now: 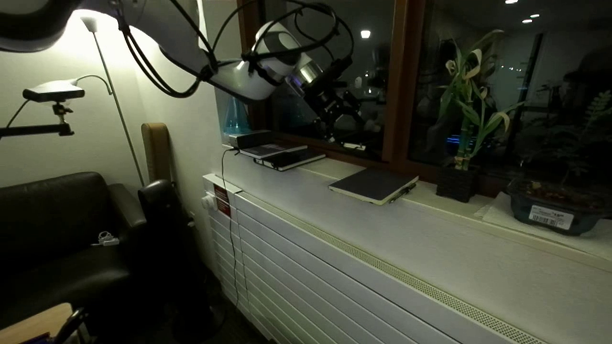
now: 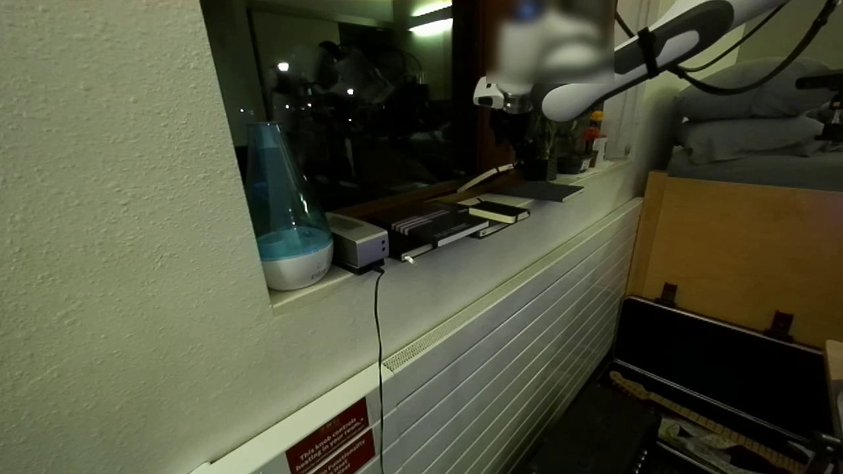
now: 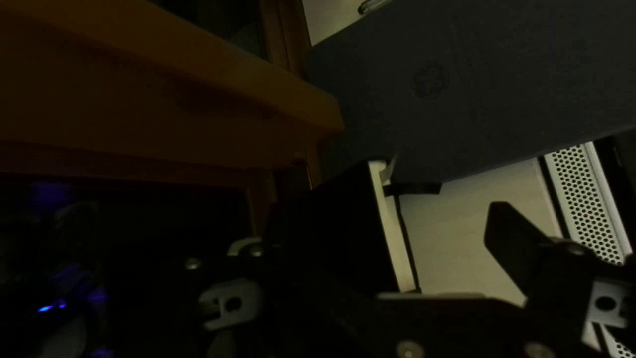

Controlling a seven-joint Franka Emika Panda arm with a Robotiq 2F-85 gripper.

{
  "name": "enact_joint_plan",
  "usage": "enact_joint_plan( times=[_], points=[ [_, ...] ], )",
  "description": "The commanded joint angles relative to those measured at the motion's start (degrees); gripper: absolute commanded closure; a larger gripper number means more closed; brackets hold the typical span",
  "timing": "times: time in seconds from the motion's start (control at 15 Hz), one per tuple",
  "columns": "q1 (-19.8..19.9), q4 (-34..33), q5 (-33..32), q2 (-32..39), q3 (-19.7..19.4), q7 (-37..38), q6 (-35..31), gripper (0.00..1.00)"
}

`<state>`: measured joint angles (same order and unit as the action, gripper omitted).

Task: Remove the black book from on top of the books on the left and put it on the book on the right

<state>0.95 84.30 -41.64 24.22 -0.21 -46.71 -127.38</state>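
Black book [image 2: 499, 212] looks light, stiff and slick; we'd pinch it across its width. Our fingers [image 3: 514, 238] stand apart, empty.

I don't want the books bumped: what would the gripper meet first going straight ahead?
Probably the black book, its pale page edge showing in the wrist view; possibly the wide dark book beyond it, as depth is unclear.

arm [image 1: 246, 80]: white, rounded | cables [image 1: 180, 93]: black, looped | wrist ring [image 1: 306, 74]: silvery | end effector [image 1: 343, 128]: black
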Motion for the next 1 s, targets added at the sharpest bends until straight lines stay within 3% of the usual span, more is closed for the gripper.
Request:
enact_joint_plan(
  times=[0.0,0.33,0.4,0.53,0.93],
  points=[
    [0.6,-6.7,4.5,4.6,0.8,-5.4,2.7,0.0],
    [0.6,-12.4,10.0,8.7,0.9,-9.3,5.6,0.0],
    [0.5,-13.5,11.0,9.3,0.8,-9.8,6.4,0.25],
    [0.3,-15.5,12.5,10.6,0.4,-10.7,7.6,0.33],
    [0.3,-20.6,15.0,13.6,-0.2,-11.7,10.6,0.73]
  ],
)
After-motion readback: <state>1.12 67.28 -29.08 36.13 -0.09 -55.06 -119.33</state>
